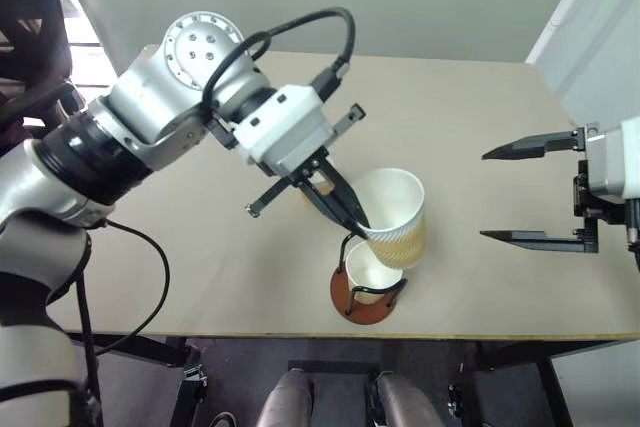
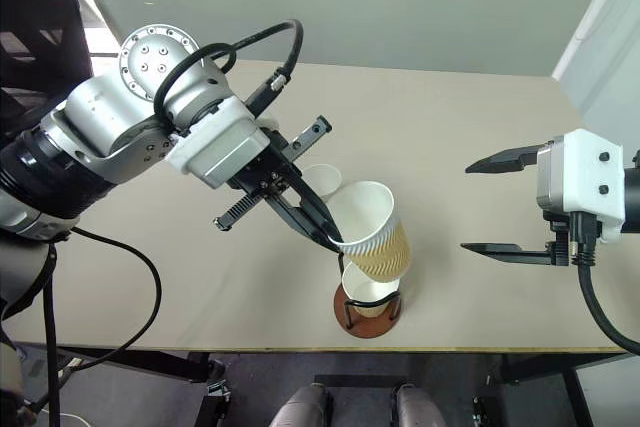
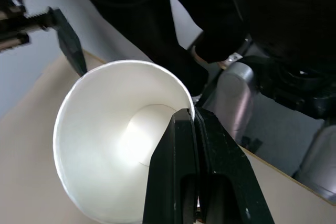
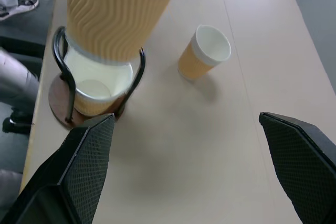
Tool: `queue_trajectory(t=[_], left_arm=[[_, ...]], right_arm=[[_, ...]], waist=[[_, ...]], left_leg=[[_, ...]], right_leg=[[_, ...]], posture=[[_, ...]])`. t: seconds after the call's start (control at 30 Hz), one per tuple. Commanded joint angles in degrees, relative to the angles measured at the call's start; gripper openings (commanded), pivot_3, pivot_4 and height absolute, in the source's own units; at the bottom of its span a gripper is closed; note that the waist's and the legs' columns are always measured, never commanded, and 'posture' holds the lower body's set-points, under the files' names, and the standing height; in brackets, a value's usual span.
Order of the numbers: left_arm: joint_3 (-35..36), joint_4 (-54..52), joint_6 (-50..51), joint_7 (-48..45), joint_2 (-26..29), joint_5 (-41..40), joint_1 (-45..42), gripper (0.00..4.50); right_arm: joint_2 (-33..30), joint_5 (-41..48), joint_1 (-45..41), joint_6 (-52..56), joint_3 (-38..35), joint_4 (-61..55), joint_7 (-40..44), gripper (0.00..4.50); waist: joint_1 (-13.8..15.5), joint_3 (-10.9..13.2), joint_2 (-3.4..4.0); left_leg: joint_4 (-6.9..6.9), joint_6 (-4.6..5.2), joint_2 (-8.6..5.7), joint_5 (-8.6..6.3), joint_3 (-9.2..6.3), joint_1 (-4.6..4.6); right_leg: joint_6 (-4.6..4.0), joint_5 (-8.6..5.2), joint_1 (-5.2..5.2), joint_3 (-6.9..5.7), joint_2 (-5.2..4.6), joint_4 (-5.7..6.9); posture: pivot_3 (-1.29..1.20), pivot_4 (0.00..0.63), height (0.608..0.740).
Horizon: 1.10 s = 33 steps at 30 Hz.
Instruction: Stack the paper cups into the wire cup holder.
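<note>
Left eye view: my left gripper [image 1: 352,224] pinches the rim of a paper cup [image 1: 397,217], one black finger inside the wall and one outside, pressed tight on it. The held cup is tilted, its mouth turned up and toward my left arm, its ribbed tan side hanging just above the wire cup holder [image 1: 364,297], which sits near the front edge of the table [image 1: 200,247]. A second cup [image 1: 368,273] already sits upright inside the holder's black wire loops, on the reddish-brown base. In the right wrist view the held cup's bottom is at the top of the loops, over the seated cup's open mouth; I cannot tell whether the two touch. A third cup [image 4: 205,52] stands upright on the table beyond the holder, apart from it. My right gripper [image 1: 520,193] hovers off to the right of the holder with its fingers spread wide and nothing between them.
</note>
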Motion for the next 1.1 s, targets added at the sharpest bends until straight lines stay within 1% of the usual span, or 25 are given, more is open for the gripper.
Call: queue_trajectory(t=[0.03,0.27,0.5,0.83,1.1], left_arm=[[-1.32,0.39,-2.28,-2.06,0.31,0.37,-1.76,0.01],[-6.1,2.13,-5.23,-2.06,0.07,2.3,-2.72,0.01],[-8.34,3.5,-7.41,-2.06,-0.98,3.83,-2.93,0.01],[-9.99,6.79,-9.5,-2.06,-3.31,5.51,-3.23,0.01],[-10.72,5.75,-8.18,-2.06,-3.11,4.46,-3.21,0.01]], right_arm=[[-0.28,3.35,0.51,0.9,-5.53,-1.7,0.26,4.5],[-0.62,4.83,1.44,2.01,-7.27,-2.94,-1.13,4.5],[-0.73,5.55,2.65,3.36,-9.46,-4.36,-1.9,4.5],[-0.76,5.82,4.89,4.96,-11.98,-6.08,-3.11,4.5],[-0.98,5.85,5.23,5.3,-11.97,-6.34,-3.96,4.5]], waist=[[-0.02,0.0,0.01],[-0.02,0.01,0.01],[0.02,0.01,0.01],[0.06,0.01,0.01],[0.05,0.01,0.01]], left_leg=[[0.02,0.0,0.0,0.0,0.02,0.0],[0.1,0.0,0.0,0.0,0.04,0.0],[0.14,0.03,-0.01,-0.02,0.05,-0.03],[0.18,0.07,-0.02,-0.04,0.06,-0.04],[0.22,0.1,-0.03,-0.06,0.07,-0.06]], right_leg=[[0.0,0.0,0.0,0.0,0.0,0.0],[-0.01,-0.01,0.03,0.01,0.0,-0.01],[0.0,-0.01,0.03,0.01,0.0,0.0],[0.02,-0.02,0.05,0.01,-0.02,0.0],[0.05,-0.03,0.05,0.01,-0.02,0.0]], posture=[[0.0,0.15,0.74],[0.0,0.15,0.74],[0.0,0.15,0.74],[0.0,0.15,0.74],[0.0,0.15,0.74]])
